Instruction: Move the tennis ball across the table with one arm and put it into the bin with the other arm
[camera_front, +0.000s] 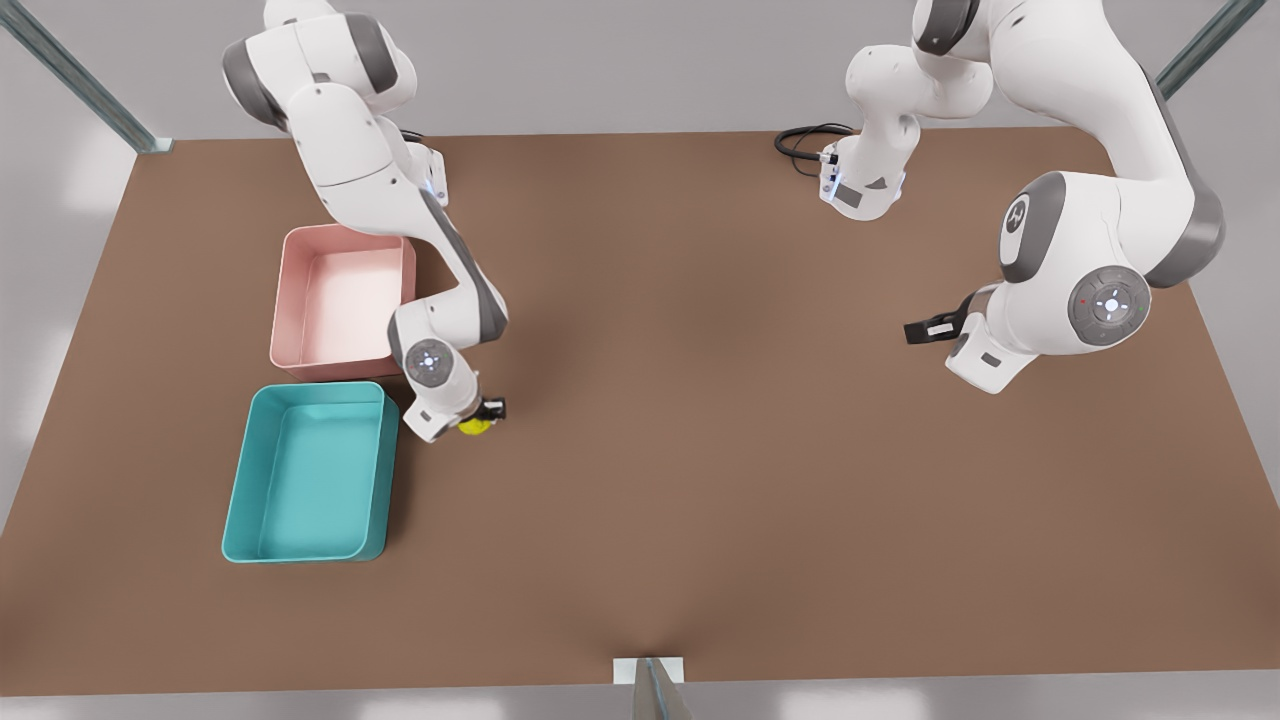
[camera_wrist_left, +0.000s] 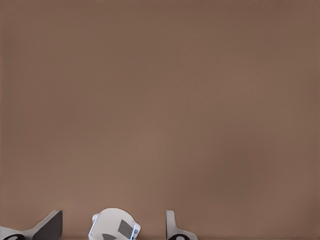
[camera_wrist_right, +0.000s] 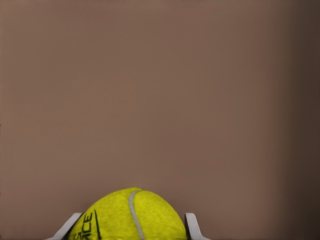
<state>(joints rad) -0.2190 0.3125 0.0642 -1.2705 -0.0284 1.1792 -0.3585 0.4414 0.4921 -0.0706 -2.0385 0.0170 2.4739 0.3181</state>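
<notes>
1. the right tool (camera_front: 478, 418) sits low over the counter (camera_front: 700, 450), at the front view's left, just right of the teal bin (camera_front: 308, 472). its two fingers are closed against the tennis ball (camera_front: 474, 425).
2. in the right wrist view the tennis ball (camera_wrist_right: 131, 216) fills the gap between the pale fingers (camera_wrist_right: 192, 227), one on each side and both against it. a white seam curves over the ball's top. black printed letters on its side read "ace"; the start of the word is cut off.
3. the ball is outside the bin, near the bin's far right corner. whether it touches the counter or is held just above it cannot be told.
4. the teal bin lies at the near left of the counter. a pink bin (camera_front: 343, 300) lies just beyond it, apart by a narrow gap.
5. the left tool (camera_front: 930, 330) is at the front view's right, well apart from the ball and both bins, and that arm waits. in the left wrist view its fingers (camera_wrist_left: 172, 227) stand spread with a white piece of robot arm showing beyond, between them, gripping nothing.
6. no other writing can be read on the bins or the counter.
</notes>
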